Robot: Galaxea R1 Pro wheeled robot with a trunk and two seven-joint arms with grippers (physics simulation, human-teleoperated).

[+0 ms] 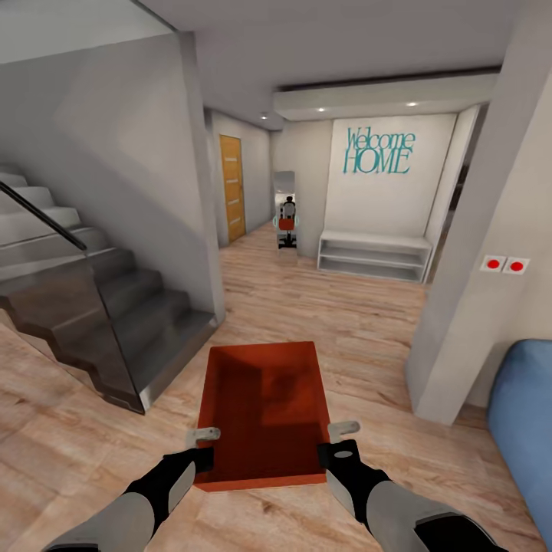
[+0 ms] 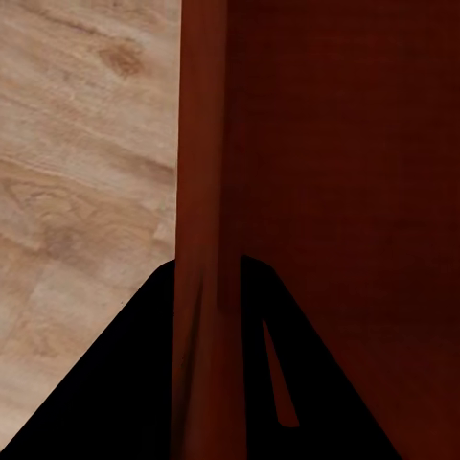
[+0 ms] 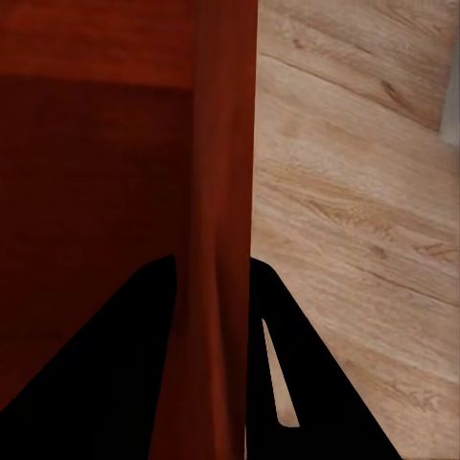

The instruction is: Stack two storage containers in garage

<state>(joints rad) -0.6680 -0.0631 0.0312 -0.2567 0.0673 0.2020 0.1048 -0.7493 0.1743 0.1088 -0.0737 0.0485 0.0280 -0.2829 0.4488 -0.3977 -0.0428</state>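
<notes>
Here the storage container [image 1: 264, 414], judged stiff, light and thin-walled, is carried above the wood floor [image 1: 345, 322], its side walls pinched by the closed left fingers [image 2: 125, 383] and right fingers [image 3: 316, 383].

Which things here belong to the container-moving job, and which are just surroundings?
Job:
- storage container, empty, carried above the wood floor
- left gripper, shut on its left wall
- right gripper, shut on its right wall

Surroundings:
- staircase
- white bench shelf
- Welcome HOME sign
- orange door
- blue seat
</notes>
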